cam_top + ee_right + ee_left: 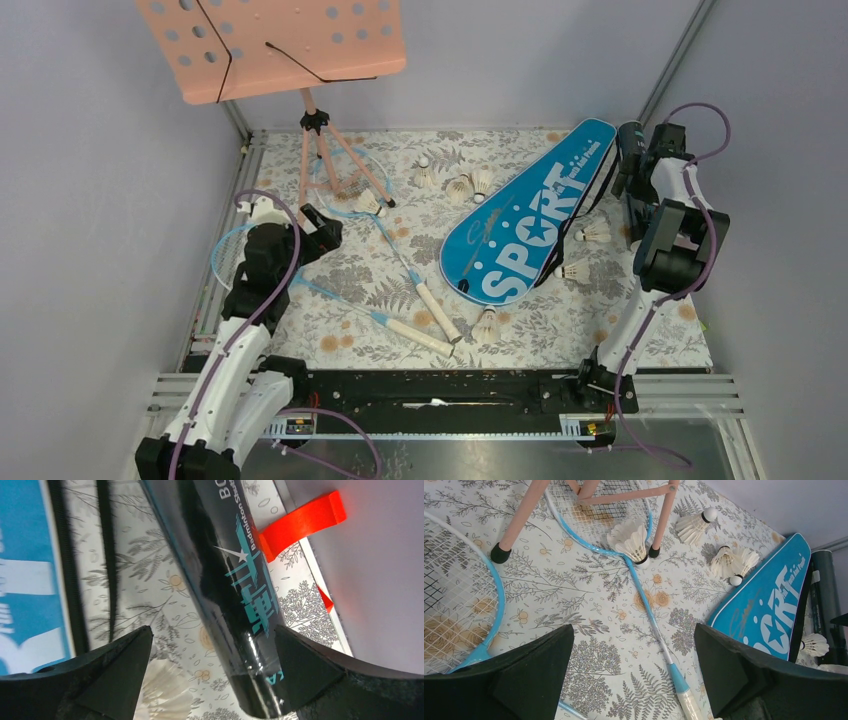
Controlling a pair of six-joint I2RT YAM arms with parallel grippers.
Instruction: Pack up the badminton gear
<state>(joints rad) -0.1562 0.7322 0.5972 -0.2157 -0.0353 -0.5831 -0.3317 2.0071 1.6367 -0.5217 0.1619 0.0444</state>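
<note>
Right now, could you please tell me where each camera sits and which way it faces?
Top external: above, behind the arms, looking down at the table; left arm and right arm show.
Left wrist: on the left arm, facing down over rackets and stand legs; open left jaws below.
Right wrist: on the right arm, facing down at the dark tube; open right jaws below.
Shared: all three show the blue bag.

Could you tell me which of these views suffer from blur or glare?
Right wrist view: a glossy sheen runs along the tube, and the bag at the left edge is blurred. Left wrist view: crisp, the racket strings clear. Top view: evenly lit, no glare.
</note>
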